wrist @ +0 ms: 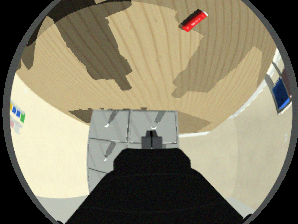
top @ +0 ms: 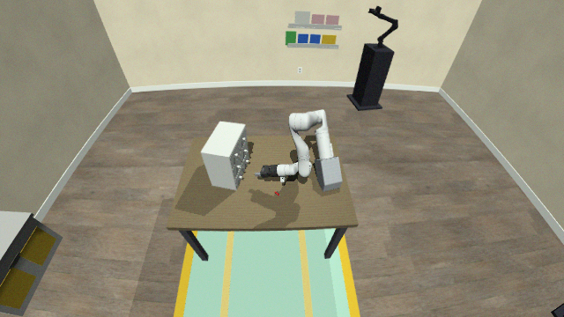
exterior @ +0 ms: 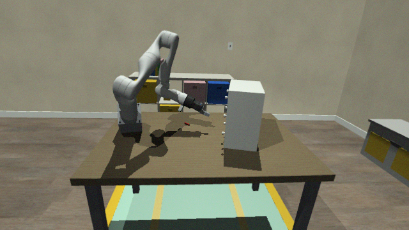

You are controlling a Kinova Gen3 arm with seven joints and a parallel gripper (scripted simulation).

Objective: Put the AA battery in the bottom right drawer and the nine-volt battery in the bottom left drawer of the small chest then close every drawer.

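Observation:
The white chest (top: pixel 223 169) (exterior: pixel 243 118) stands upright on the table, its grey drawer fronts facing the arm. The wrist view is upside down: the bottom row's right drawer (wrist: pixel 117 134) shows at image left, the left drawer (wrist: pixel 140 121) beside it. Both fronts look flush, and no drawer is seen pulled out. My gripper (top: pixel 256 174) (exterior: pixel 208 114) (wrist: pixel 151 136) is shut and empty, a short way off the chest's front; in the wrist view it overlaps the left drawer near its knob. A red battery (top: pixel 277 194) (exterior: pixel 186 124) (wrist: pixel 193 21), long like an AA, lies on the table. No nine-volt battery is seen.
The table (top: pixel 264 216) (exterior: pixel 192 166) carries the arm's base (top: pixel 329 173) (exterior: pixel 130 126) at the side opposite the chest. Small knobs stick out of the chest's front. Dark arm shadows fall across the table top. Shelves with boxes stand away from the table.

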